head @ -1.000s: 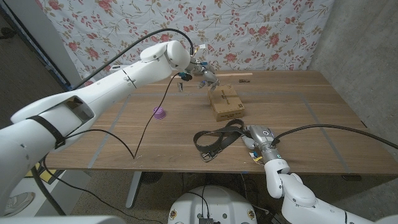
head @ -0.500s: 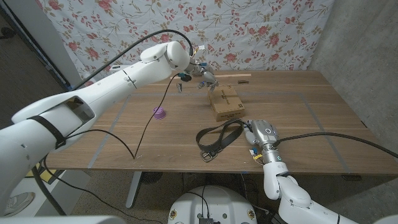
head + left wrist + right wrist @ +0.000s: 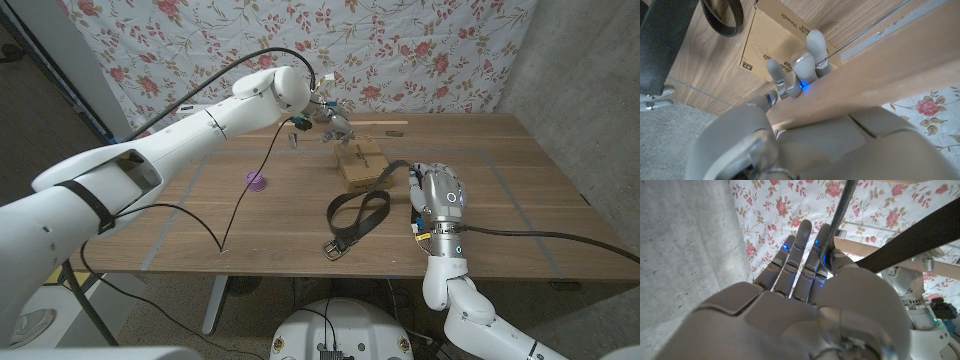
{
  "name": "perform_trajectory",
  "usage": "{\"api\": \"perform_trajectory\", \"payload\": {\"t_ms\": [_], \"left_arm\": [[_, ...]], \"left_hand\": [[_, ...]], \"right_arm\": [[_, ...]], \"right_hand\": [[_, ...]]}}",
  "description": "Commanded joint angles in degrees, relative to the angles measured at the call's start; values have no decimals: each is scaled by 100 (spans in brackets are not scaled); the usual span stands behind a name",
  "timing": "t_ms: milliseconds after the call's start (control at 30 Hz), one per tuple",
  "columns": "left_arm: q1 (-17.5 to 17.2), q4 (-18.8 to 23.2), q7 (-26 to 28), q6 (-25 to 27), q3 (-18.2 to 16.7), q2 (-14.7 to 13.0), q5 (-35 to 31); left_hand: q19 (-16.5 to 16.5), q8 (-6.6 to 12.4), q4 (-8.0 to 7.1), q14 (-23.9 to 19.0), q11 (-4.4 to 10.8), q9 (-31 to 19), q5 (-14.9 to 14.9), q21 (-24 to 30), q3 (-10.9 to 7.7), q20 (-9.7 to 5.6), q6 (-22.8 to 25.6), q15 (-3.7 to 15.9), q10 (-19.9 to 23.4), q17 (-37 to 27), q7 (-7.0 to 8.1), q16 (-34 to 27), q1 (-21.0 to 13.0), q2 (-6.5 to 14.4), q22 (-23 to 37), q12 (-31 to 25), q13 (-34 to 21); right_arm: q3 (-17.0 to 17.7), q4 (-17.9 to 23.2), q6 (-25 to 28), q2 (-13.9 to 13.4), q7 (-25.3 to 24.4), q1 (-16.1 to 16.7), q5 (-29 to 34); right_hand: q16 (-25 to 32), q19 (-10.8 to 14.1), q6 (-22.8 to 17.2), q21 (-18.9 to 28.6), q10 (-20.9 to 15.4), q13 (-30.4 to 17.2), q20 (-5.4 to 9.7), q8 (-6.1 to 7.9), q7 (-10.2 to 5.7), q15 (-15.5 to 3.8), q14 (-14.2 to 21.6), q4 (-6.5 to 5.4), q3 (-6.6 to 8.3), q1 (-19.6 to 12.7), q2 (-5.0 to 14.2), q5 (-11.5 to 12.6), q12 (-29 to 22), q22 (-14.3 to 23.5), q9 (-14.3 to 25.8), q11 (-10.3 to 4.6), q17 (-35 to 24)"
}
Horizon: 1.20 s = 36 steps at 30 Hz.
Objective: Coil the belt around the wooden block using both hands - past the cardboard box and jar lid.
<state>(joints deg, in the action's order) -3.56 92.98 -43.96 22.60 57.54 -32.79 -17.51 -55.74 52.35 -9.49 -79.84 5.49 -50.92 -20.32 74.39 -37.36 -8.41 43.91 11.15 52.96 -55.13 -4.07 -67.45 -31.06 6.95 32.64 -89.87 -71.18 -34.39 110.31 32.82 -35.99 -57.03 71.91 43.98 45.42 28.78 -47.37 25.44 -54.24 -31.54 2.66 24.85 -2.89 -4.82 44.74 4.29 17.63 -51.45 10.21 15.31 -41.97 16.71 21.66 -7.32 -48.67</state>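
Head view: right hand [image 3: 441, 195] is raised at right of centre, back toward the camera, pinching one end of the black leather belt [image 3: 357, 212]. The strap runs from the hand's upper left edge down into a loop lying on the wooden table [image 3: 500, 180], ending at the metal buckle [image 3: 334, 250] near the front edge, bottom centre. In the right wrist view the strap [image 3: 920, 237] crosses the upper right, caught beside the fingers [image 3: 800, 245], which point up, close together.

Left hand [image 3: 328, 118] sits upper centre, at the middle part of the long light wooden block [image 3: 375, 124] along the table's back edge. In the left wrist view the fingers [image 3: 805, 62] curl against the block [image 3: 880, 75]; whether they actually grip it can't be told.

Brown cardboard box [image 3: 362, 165] lies between the block and the belt loop, just beside the loop's top. Small purple jar lid [image 3: 257, 181] is left of centre, well apart from the belt.
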Motion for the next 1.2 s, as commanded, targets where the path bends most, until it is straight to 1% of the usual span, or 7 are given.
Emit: {"api": "perform_trajectory", "payload": {"t_ms": [33,233,433,500,767,800,1200], "left_arm": [[131,-358,-32,-296,140,224,-50],[77,-379,34,-441,100,240,-24],[-105,-392,259,-603,-27,257,108],[-135,-419,286,-637,-32,283,137],[-127,-831,311,-932,-14,542,361],[-118,-867,318,-953,1,573,364],[-107,-1086,454,-1026,132,893,406]], "left_hand": [[65,47,15,-38,2,15,-8,61,-33,-20,-58,13,-32,-34,-158,-80,79,-38,26,-34,-14],[169,93,25,-4,-34,34,-70,79,11,14,-59,-2,-76,2,-90,-72,144,-227,29,-30,-14],[191,143,40,12,-56,44,-159,112,20,37,-29,-8,-87,68,-114,-46,168,-353,23,-36,-13],[169,173,38,-28,-53,32,-196,116,7,28,-19,-9,-61,50,-110,-84,171,-364,-8,-42,-12],[183,207,27,-49,-49,94,-305,188,-6,27,10,-4,-33,26,-101,-167,213,-441,12,-38,-13],[186,214,29,-34,-70,90,-321,180,-3,40,2,-12,-15,50,-97,-153,218,-466,-13,-42,-13],[233,272,31,-37,-74,100,-471,261,-29,57,-21,-10,-51,73,-99,-215,240,-563,2,-34,-17]], "right_arm": [[826,-45,-841,500,-697,139,1107],[1189,-130,-1253,744,-697,97,1476],[1293,-144,-1475,720,-697,-92,1638],[1237,-126,-1466,610,-697,-202,1630],[1229,-254,-1784,526,-697,-634,1795],[1280,-297,-1854,601,-697,-677,1841],[1500,-780,-2690,858,-697,-1501,2251]], "right_hand": [[7,27,-309,71,39,-124,285,285,-257,-779,-4,-78,12,-110,49,65,-101,53,86,-44,-93],[-36,5,-308,128,76,-261,294,307,-262,-785,-17,-117,22,-122,42,85,-208,95,170,-66,-179],[-73,-10,-306,174,113,-378,303,325,-274,-790,-11,-150,28,-131,30,100,-297,115,243,-93,-254],[-87,-16,-303,184,117,-411,308,329,-282,-793,-13,-158,31,-134,25,104,-324,117,263,-101,-274],[-141,-36,-322,227,154,-538,317,352,-314,-795,-4,-190,34,-142,0,121,-421,123,339,-112,-354],[-156,-41,-360,239,169,-572,320,371,-369,-796,0,-197,34,-145,-8,125,-444,124,359,-119,-375],[-227,-72,-403,297,189,-700,350,397,-390,-799,19,-225,30,-160,-52,147,-551,129,444,-159,-484]]}}
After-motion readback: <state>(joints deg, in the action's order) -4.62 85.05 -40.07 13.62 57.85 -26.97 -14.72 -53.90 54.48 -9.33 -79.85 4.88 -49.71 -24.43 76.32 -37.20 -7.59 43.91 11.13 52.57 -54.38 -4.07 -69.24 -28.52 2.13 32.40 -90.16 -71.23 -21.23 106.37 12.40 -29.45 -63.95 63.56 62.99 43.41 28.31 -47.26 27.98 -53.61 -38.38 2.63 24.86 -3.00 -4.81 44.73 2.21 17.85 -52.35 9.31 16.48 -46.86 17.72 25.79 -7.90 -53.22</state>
